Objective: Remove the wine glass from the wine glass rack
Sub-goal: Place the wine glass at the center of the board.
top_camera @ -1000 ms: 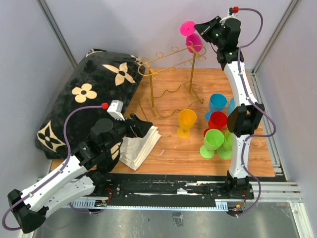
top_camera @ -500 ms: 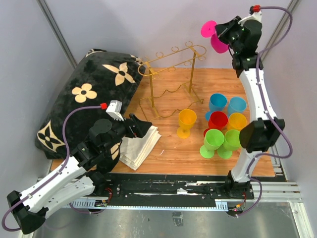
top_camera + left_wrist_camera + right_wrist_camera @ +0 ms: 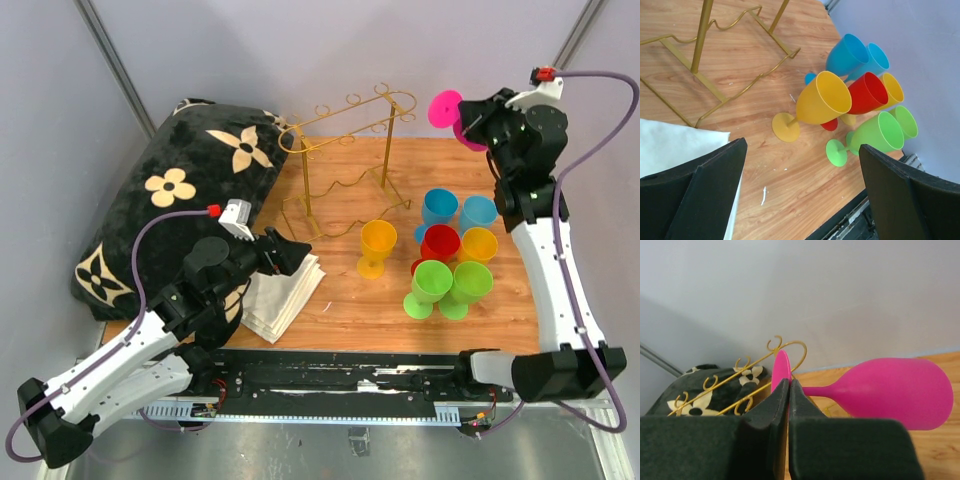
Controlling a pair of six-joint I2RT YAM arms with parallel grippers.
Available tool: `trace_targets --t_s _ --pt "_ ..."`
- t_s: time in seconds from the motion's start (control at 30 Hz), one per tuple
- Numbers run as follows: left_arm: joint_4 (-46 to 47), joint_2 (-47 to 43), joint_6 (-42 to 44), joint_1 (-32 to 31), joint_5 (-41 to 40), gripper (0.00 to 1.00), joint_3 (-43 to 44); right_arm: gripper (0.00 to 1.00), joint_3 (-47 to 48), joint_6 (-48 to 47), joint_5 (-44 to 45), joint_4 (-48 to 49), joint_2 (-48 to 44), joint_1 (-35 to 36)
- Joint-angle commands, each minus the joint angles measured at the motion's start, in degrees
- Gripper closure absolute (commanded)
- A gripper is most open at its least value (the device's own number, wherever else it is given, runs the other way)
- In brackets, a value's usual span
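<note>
The gold wire wine glass rack (image 3: 345,165) stands at the back of the wooden board with nothing hanging on it; its curled top hooks also show in the right wrist view (image 3: 760,370). My right gripper (image 3: 470,118) is shut on the flat foot of a pink wine glass (image 3: 448,112), held in the air to the right of the rack and clear of it. In the right wrist view (image 3: 788,385) the fingers pinch the foot and the glass's bowl (image 3: 895,392) lies sideways to the right. My left gripper (image 3: 290,257) is open and empty, high over the napkins; it also shows in the left wrist view (image 3: 802,192).
Several coloured wine glasses stand on the right of the board: yellow (image 3: 377,246), blue (image 3: 438,209), red (image 3: 439,243), green (image 3: 430,286). A black flowered cushion (image 3: 175,195) fills the left. White folded napkins (image 3: 280,295) lie under the left gripper.
My right arm has carried the pink glass from the rack's right end out to the right, clear of the rack. The left arm has barely moved.
</note>
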Motion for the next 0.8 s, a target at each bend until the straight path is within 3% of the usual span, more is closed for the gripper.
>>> trace_targets --t_s 0.0,0.3,0.4,0.53,0.77 --pt "3.9 1.5 1.0 0.4 1.3 0.00 0.2 0.99 -5.7 0.4 -3.9 -0.2 -6.0 -0.3" --pt "6.8 2.0 0.6 0.4 1.4 0.00 -0.8 0.99 -12.4 3.0 -25.4 -1.8 -11.5 0.6" --pt "7.9 2.0 -0.9 0.4 1.1 0.00 -0.9 0.99 -16.7 2.4 -33.0 3.2 -12.4 3.1" --pt "11.5 1.9 -2.6 0.4 2.3 0.00 -1.4 0.99 -19.3 -0.6 -37.0 4.6 -13.6 9.2" --pt "21.3 1.4 -5.8 0.4 7.5 0.02 -3.8 0.99 -21.1 -3.2 -36.3 5.6 -13.3 20.1"
